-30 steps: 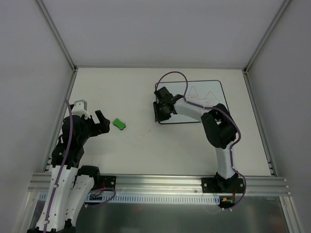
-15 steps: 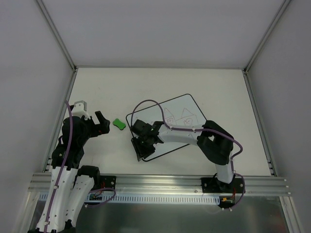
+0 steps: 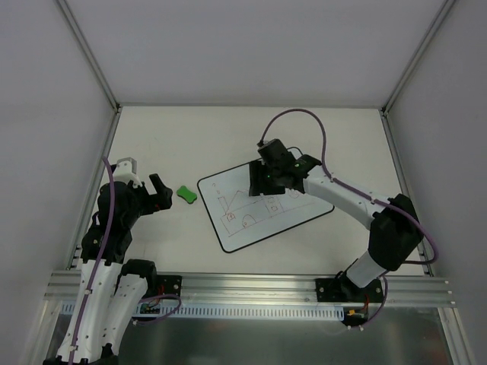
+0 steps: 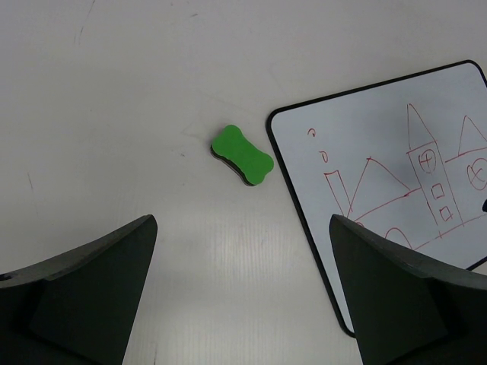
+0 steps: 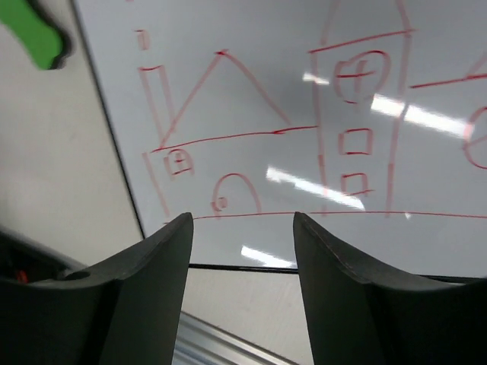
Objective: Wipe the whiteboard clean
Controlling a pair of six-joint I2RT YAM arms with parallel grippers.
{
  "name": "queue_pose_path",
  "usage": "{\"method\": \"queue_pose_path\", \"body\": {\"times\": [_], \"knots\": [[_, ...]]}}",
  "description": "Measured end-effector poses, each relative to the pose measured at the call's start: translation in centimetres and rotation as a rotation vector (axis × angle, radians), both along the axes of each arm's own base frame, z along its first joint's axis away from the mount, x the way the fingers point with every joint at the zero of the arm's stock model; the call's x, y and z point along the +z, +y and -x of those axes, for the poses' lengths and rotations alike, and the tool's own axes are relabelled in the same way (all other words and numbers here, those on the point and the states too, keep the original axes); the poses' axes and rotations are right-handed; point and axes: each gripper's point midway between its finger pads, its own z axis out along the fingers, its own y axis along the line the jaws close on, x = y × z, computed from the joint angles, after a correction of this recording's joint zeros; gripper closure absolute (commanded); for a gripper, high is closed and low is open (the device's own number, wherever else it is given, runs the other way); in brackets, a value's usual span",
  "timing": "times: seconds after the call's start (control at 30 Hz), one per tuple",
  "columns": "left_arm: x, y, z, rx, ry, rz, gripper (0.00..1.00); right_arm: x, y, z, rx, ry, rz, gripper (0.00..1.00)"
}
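Observation:
The whiteboard (image 3: 268, 220) lies flat and tilted in the middle of the table, with a red line drawing of houses on it. It also shows in the left wrist view (image 4: 380, 160) and the right wrist view (image 5: 304, 106). My right gripper (image 3: 259, 185) hovers open and empty over the board's far part; in its wrist view (image 5: 242, 220) the jaws stand apart above the drawing. The green eraser (image 3: 186, 195) lies just left of the board, also in the left wrist view (image 4: 242, 155). My left gripper (image 3: 156, 194) is open and empty beside the eraser, which is ahead of its jaws (image 4: 243, 228).
White enclosure walls stand at the back and both sides of the table. An aluminium rail (image 3: 251, 285) runs along the near edge by the arm bases. The eraser also shows at the top left of the right wrist view (image 5: 34, 34).
The right arm dragged the whiteboard from the back right to the table's middle, turning it. It then let go and moved up over the board's far part. The left arm and eraser stayed put.

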Motion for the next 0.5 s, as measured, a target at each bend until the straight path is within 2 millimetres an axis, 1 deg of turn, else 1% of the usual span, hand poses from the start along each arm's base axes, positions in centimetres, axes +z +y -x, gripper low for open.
{"method": "queue_pose_path", "body": {"times": [0.03,0.07,0.1,0.2,0.27,0.33,0.5], "knots": [[0.0,0.0,0.0,0.000,0.000,0.000,0.01,-0.5,-1.1,-0.7,-0.030,-0.001,0.019,0.42],[0.0,0.0,0.0,0.000,0.000,0.000,0.01,-1.4,-2.6,-1.3,-0.062,0.006,0.048,0.42],[0.0,0.0,0.0,0.000,0.000,0.000,0.01,-2.5,-3.9,-1.5,-0.082,0.020,0.080,0.43],[-0.1,0.0,0.0,0.000,0.003,0.000,0.01,-5.4,-6.1,-0.9,-0.093,0.073,0.151,0.43],[-0.1,0.0,-0.1,0.000,0.007,0.000,0.01,-6.9,-6.7,-0.2,-0.087,0.104,0.182,0.44],[-0.2,0.0,-0.1,0.000,0.010,-0.001,0.01,-8.1,-7.0,0.4,-0.078,0.137,0.197,0.44],[-0.2,0.0,-0.1,0.000,0.011,-0.001,0.01,-9.8,-7.1,1.8,-0.079,0.186,0.205,0.45]]}}
